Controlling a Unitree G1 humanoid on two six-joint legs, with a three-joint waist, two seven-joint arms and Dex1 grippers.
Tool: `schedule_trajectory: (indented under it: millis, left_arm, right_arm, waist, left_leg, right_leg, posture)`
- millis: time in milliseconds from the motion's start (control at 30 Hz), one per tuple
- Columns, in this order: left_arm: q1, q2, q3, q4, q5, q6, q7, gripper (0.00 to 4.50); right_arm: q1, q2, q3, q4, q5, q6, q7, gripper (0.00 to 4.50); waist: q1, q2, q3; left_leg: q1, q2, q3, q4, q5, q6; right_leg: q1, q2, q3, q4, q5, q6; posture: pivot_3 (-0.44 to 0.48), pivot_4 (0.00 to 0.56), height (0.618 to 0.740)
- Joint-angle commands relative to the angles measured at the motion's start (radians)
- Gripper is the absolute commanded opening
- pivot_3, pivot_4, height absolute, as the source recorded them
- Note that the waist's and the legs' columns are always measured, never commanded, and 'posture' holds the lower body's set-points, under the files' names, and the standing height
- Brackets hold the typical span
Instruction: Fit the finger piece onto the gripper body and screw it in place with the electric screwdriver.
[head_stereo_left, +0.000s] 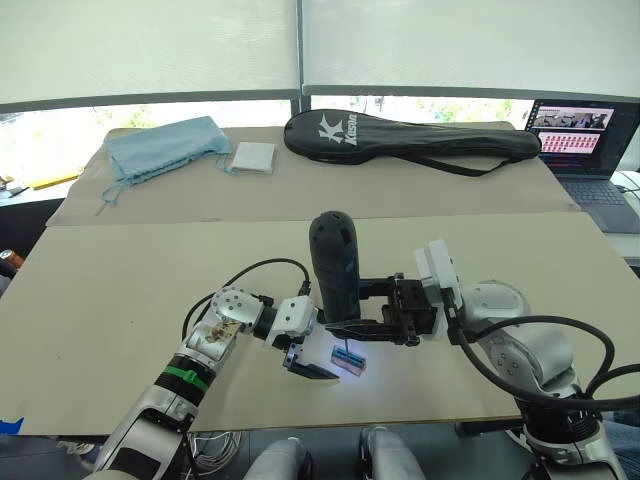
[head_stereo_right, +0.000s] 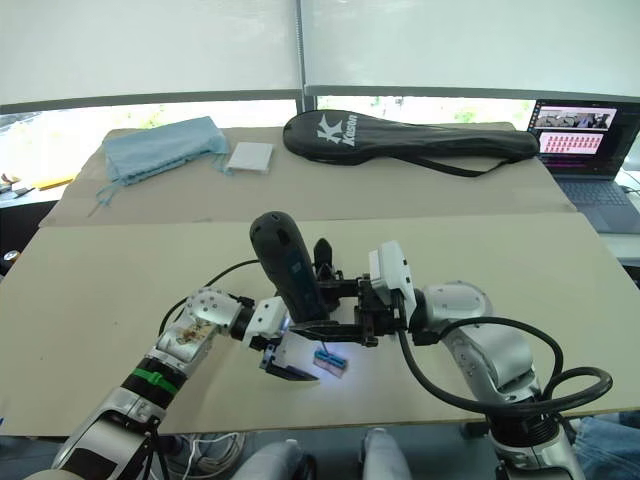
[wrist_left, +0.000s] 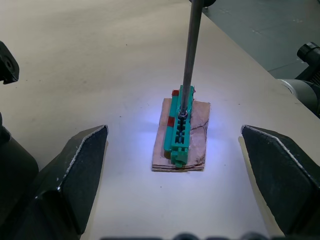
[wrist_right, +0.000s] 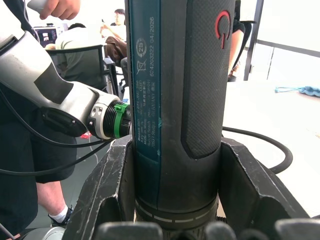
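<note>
Upright in the right tool (head_stereo_left: 375, 310), clamped between both black fingers: the electric screwdriver (head_stereo_left: 334, 262), bit pointing straight down, white light pooling on the counter (head_stereo_left: 120, 290). Under the bit tip, a small green-and-tan block (wrist_left: 179, 135), the green strip lying along a tan base, red bits at one side; bit touching the strip's far end in the left wrist view. At 9 o'clock of the block, the left tool (head_stereo_left: 308, 366), fingers spread wide, holding nothing, one finger on either side of the block and apart from it. Finger piece and gripper body not to be made out near the lit patch. At 12 o'clock on the far counter, a black racket bag (head_stereo_left: 410, 138); at 11 o'clock, a blue cloth (head_stereo_left: 165, 146) beside a white pad (head_stereo_left: 252, 157); at 2 o'clock, an open laptop (head_stereo_left: 580, 135).

Step in hand, by judgement: picking a screw from the block. Best done with the driver kept plumb, bit seated squarely in the screw head before any lift, pressure light so the loose block does not skid, left tool ready to steady it.
</note>
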Motion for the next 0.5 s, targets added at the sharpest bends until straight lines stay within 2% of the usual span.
schedule_trajectory:
  millis: [33, 500]
  left_arm:
    - [-0.015, -0.004, 0.002, -0.01, -0.008, -0.01, 0.003, 4.5]
    - [-0.013, 0.002, 0.018, -0.022, -0.018, 0.004, 0.015, 4.5]
  right_arm:
    - [-0.002, 0.008, -0.008, -0.026, 0.014, -0.035, 0.005, 1.88]
    - [-0.022, 0.008, -0.029, -0.055, 0.039, -0.008, -0.024, 1.88]
  waist:
    - [0.0, 0.0, 0.0]
    - [0.0, 0.0, 0.0]
  left_leg:
    - [0.0, 0.0, 0.0, 0.0, 0.0, 0.0]
    - [0.0, 0.0, 0.0, 0.0, 0.0, 0.0]
  right_leg:
    - [0.0, 0.0, 0.0, 0.0, 0.0, 0.0]
    - [0.0, 0.0, 0.0, 0.0, 0.0, 0.0]
  posture:
    - [0.0, 0.15, 0.736]
    - [0.0, 0.15, 0.736]
